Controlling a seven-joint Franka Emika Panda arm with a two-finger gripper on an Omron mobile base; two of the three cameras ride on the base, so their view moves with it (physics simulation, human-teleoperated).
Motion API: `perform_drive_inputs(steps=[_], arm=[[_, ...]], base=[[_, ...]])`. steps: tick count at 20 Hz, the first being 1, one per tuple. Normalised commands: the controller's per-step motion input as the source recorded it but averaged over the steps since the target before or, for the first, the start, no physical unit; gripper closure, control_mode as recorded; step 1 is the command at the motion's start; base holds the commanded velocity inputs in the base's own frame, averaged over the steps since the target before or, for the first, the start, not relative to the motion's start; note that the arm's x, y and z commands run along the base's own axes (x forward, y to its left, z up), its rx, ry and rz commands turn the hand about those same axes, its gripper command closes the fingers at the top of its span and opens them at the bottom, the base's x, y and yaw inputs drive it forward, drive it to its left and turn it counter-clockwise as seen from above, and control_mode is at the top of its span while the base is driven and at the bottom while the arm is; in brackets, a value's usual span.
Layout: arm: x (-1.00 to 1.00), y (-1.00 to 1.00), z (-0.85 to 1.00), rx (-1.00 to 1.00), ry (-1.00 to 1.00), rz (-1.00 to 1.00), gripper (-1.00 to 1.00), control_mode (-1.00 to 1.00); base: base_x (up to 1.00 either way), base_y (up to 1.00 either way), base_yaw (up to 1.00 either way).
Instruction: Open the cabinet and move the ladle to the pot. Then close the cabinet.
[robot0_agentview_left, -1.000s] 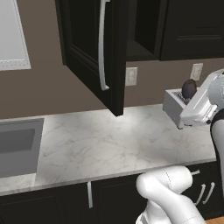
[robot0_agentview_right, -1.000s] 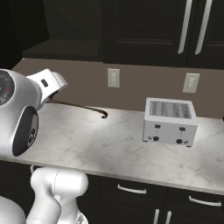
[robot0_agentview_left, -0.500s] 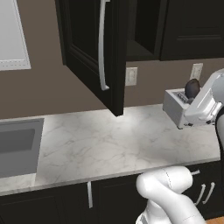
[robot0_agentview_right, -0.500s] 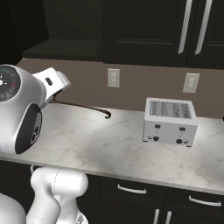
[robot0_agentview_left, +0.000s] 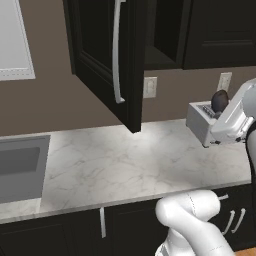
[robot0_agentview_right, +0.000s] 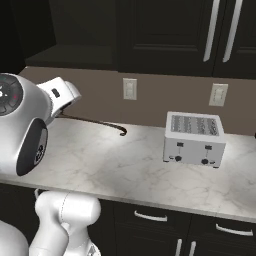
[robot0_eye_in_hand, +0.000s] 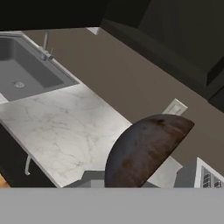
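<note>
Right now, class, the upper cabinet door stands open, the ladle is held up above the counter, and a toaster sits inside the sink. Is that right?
One detail is wrong. The toaster is not in the sink; it sits on the marble counter below the wall outlets, as the right base view shows. The cabinet door does stand open, and the ladle is held above the counter.

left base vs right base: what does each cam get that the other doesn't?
Left base view: the cabinet with its door swung open, the sink, and the ladle's bowl up by the robot's hand.
Right base view: closed upper doors with bar handles, lower drawer pulls, and the toaster front with its knobs.
Both: the toaster, the marble counter, the wall outlets.
</note>
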Motion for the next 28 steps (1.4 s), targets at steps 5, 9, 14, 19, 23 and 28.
perform_drive_inputs(steps=[5, 9, 14, 19, 23, 28], arm=[[-0.01, 0.0, 0.0, 0.0, 0.01, 0.0, 1.0, -1.0], [0.0, 0.0, 0.0, 0.0, 0.0, 0.0, 1.0, 1.0], [0.0, 0.0, 0.0, 0.0, 0.0, 0.0, 1.0, 1.0], [0.0, 0.0, 0.0, 0.0, 0.0, 0.0, 1.0, 1.0], [0.0, 0.0, 0.0, 0.0, 0.0, 0.0, 1.0, 1.0], [0.0, 0.0, 0.0, 0.0, 0.0, 0.0, 1.0, 1.0]], base=[[0.0, 0.0, 0.0], [-0.36, 0.0, 0.0], [-0.7, 0.0, 0.0], [-0.54, 0.0, 0.06], [-0.37, 0.07, 0.14], [-0.31, 0.11, 0.25]])
